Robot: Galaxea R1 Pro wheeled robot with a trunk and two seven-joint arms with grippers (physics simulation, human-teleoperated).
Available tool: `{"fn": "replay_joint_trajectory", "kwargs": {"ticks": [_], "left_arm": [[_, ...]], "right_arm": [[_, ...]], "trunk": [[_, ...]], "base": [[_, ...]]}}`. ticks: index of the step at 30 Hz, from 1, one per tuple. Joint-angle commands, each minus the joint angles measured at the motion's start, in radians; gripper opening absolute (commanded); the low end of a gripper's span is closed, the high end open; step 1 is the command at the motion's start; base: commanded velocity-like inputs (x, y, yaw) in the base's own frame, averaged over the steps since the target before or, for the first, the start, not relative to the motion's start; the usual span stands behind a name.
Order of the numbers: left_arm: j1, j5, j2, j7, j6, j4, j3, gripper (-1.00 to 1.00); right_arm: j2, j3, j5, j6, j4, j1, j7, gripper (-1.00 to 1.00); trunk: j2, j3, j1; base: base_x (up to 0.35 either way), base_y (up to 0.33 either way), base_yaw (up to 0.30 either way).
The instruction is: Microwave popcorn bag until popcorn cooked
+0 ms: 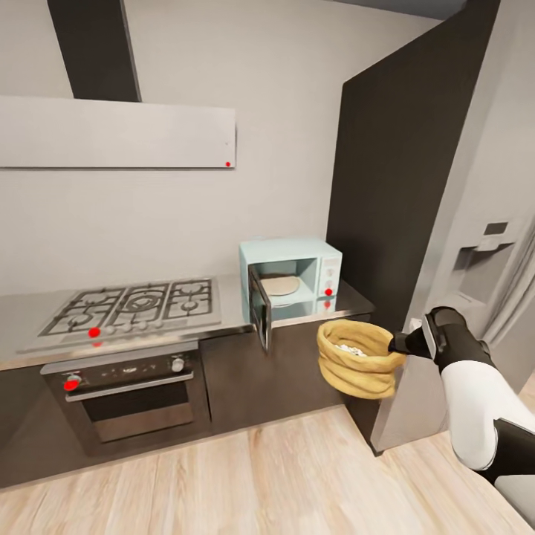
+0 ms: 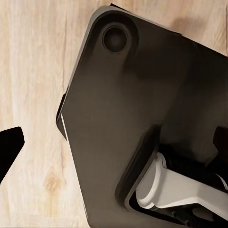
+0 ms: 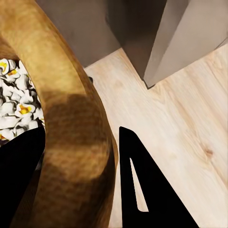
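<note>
- The right pincer was clamped on the rim of the popcorn bag, which hung in the air in front of the countertop.
- The popcorn inside looked popped.
- The microwave stood open beyond the bag; whether heating was finished was unclear.
- I could not tell the left pincer's state.

Right claw pinching popcorn bag rim, popcorn inside, wood floor below

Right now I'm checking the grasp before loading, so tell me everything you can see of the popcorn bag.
The popcorn bag is a squat tan-brown paper sack with rolled, wrinkled sides and a round open mouth. White popcorn with yellowish spots fills it. It hangs upright in the air before the countertop, below the open microwave. The right end effector pinches its rolled rim, one finger inside, one outside.
</note>
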Motion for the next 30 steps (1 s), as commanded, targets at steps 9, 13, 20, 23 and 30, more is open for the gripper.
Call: {"fn": "replay_joint_trajectory", "kwargs": {"ticks": [9, 13, 20, 23, 30], "left_arm": [[0.0, 0.0, 0.0, 0.001, -0.001, -0.002, 0.008, 1.0], [0.0, 0.001, 0.0, 0.001, -0.002, -0.002, 0.01, 1.0], [0.0, 0.002, 0.0, 0.001, -0.003, -0.002, 0.012, 1.0], [0.0, 0.004, 0.0, 0.001, -0.004, -0.002, 0.013, 1.0], [0.0, 0.012, 0.0, 0.001, -0.005, -0.002, 0.018, 1.0]], "right_arm": [[-0.001, -0.004, 0.01, 0.003, -0.001, -0.001, 0.01, -1.0], [0.007, -0.003, 0.009, 0.003, 0.0, -0.001, 0.01, -1.0], [0.012, -0.002, 0.013, 0.003, -0.002, -0.001, 0.007, -1.0], [0.012, -0.001, 0.012, 0.003, -0.002, -0.001, 0.007, -1.0], [0.014, 0.051, 0.001, 0.003, -0.232, -0.001, 0.009, -1.0]], "trunk": [[-0.002, -0.002, 0.001], [-0.002, -0.002, 0.001], [-0.002, -0.002, 0.001], [-0.002, -0.002, 0.001], [-0.002, -0.002, 0.001]], "base": [[0.322, 0.0, 0.0], [0.322, 0.0, 0.0], [0.306, 0.0, 0.0], [0.07, 0.0, 0.0], [0.005, 0.0, 0.0]]}}
